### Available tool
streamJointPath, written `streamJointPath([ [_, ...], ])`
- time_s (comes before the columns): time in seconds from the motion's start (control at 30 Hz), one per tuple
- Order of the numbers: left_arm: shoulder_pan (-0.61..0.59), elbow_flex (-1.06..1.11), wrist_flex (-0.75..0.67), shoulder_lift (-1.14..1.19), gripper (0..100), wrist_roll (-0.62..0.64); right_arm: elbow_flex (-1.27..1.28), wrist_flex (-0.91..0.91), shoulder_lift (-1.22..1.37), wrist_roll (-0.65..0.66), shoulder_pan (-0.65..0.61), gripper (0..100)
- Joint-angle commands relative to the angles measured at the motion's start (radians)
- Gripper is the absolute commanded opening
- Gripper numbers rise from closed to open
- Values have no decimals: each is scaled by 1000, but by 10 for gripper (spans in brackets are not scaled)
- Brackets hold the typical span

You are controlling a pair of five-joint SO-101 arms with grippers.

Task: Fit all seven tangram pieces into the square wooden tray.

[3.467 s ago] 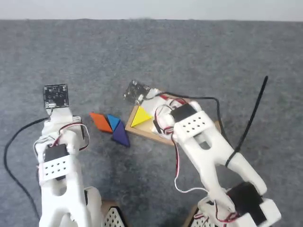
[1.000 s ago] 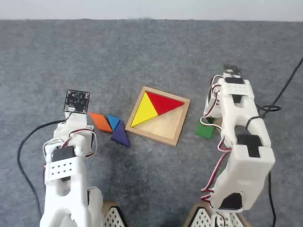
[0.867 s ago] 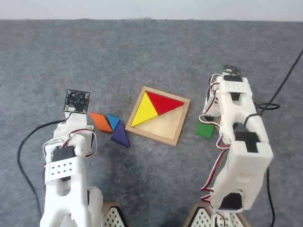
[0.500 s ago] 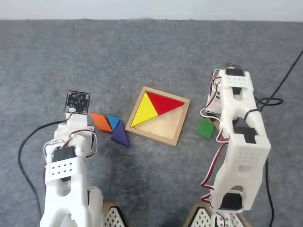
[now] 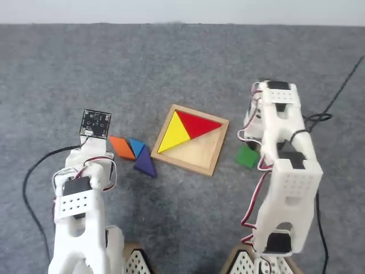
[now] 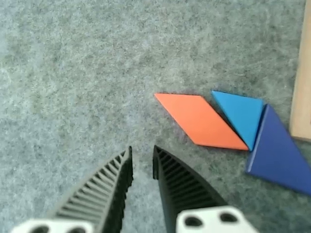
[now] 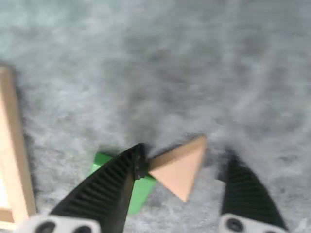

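Note:
The square wooden tray (image 5: 212, 160) sits mid-table and holds a yellow triangle (image 5: 171, 137) and a red triangle (image 5: 199, 124). Left of it lie an orange parallelogram (image 5: 121, 146), a light blue triangle (image 5: 137, 147) and a dark blue triangle (image 5: 146, 163). A green square (image 5: 247, 155) lies right of the tray. My right gripper (image 7: 187, 160) is open and straddles a tan triangle (image 7: 179, 166), with the green square (image 7: 140, 189) partly behind one finger. My left gripper (image 6: 142, 158) is slightly open and empty, over the carpet short of the orange parallelogram (image 6: 200, 120).
Grey carpet covers the table. The right arm (image 5: 280, 137) stands over the spot just right of the green square. The left arm (image 5: 80, 188) is at the front left, and its camera board (image 5: 96, 123) is beside the orange piece. The tray's edge (image 7: 12, 155) is near the right gripper.
The right arm has left the tray, where the red triangle now lies, and swung to the right of it. Over the last second it has edged left. The left arm has shifted slightly.

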Motion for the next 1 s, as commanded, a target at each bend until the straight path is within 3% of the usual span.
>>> streamJointPath([
  [0.0, 3, -2, -25, -23, 77, -14, -6, 31, -7, 64, -44, 343],
  [0.73, 3, -2, -21, -23, 77, -17, 28, 27, 2, 143, 8, 110],
  [0.97, 3, -2, -21, -23, 77, -17, 26, 33, -5, 144, 8, 91],
])
